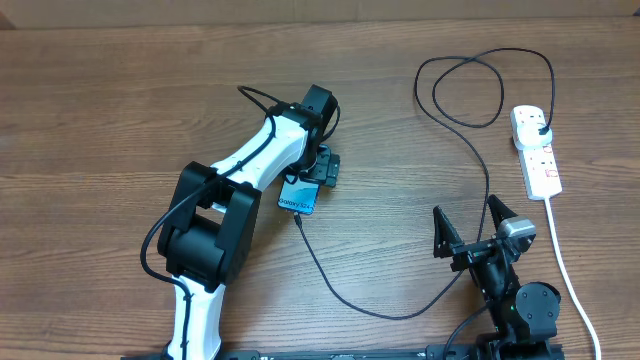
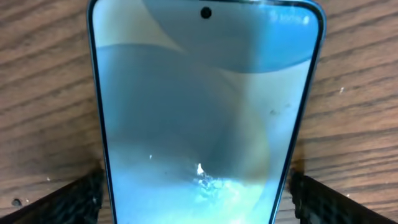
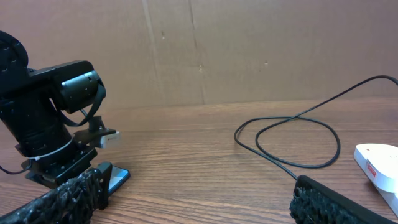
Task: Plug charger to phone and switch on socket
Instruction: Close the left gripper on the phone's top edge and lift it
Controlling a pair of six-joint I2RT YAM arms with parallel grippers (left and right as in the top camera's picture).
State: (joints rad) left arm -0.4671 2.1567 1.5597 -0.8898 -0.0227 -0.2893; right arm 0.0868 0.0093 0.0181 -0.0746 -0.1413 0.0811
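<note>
The phone (image 1: pixel 297 197) lies flat on the wooden table, its light blue screen up. It fills the left wrist view (image 2: pixel 199 106). My left gripper (image 1: pixel 312 178) sits over its far end, a finger beside each long edge (image 2: pixel 199 202), open around it. The thin black charger cable (image 1: pixel 487 180) runs from the phone's near end across the table, loops, and ends at a white plug (image 1: pixel 541 128) seated in the white socket strip (image 1: pixel 538 160). My right gripper (image 1: pixel 466 210) is open and empty, apart from cable and strip. The right wrist view shows the phone (image 3: pixel 118 177), cable (image 3: pixel 292 134) and strip (image 3: pixel 379 165).
The strip's white cord (image 1: pixel 570 270) runs along the right side toward the table's front edge, past the right arm's base. A brown board wall (image 3: pixel 249 50) stands behind the table.
</note>
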